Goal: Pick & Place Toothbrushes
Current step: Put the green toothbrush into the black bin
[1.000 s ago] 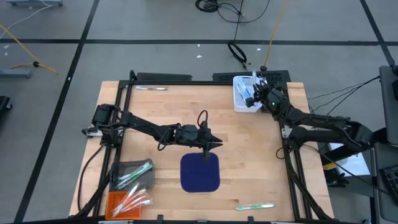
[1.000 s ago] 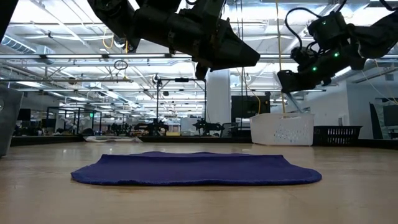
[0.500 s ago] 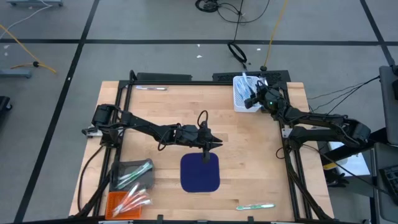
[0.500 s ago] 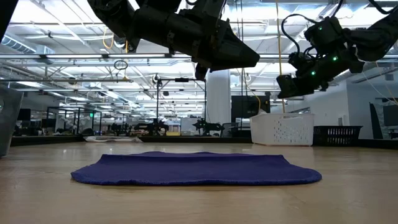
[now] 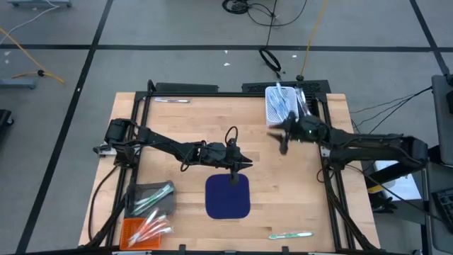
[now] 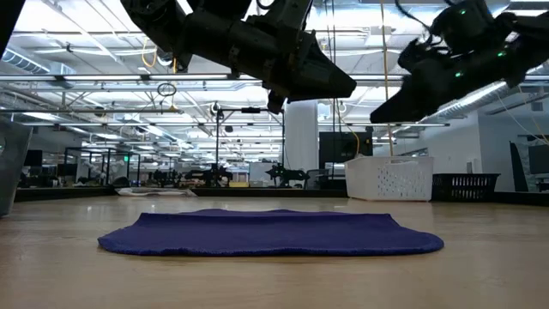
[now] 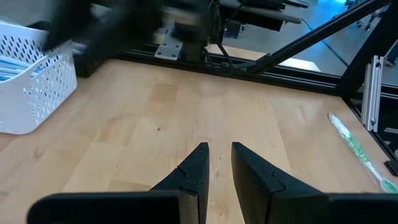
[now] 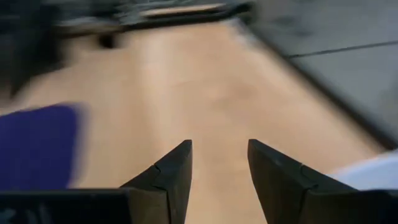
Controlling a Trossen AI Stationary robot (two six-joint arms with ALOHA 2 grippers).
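Observation:
Blue-and-white toothbrushes lie in a white basket (image 5: 281,106) at the table's far right. A green toothbrush (image 5: 290,234) lies flat near the front edge, and it also shows in the left wrist view (image 7: 357,149). More toothbrushes fill a grey tray (image 5: 152,198) and an orange tray (image 5: 145,230) at the front left. My left gripper (image 7: 217,155) hangs over the far edge of the navy mat (image 5: 228,196), slightly open and holding nothing. My right gripper (image 8: 219,152) is open and holds nothing; it is in the air between the basket and the mat (image 5: 281,142).
A pale toothbrush (image 5: 172,100) lies by the far left edge. Black frame rails (image 5: 333,191) run along the table's left and right sides. Bare wood lies between the mat and the basket and to the mat's right.
My right gripper has swung away from above the white basket toward the table's middle and near side, turning sideways and still tilted somewhat downward. The thin stick below its fingers in the low view a second ago no longer shows.

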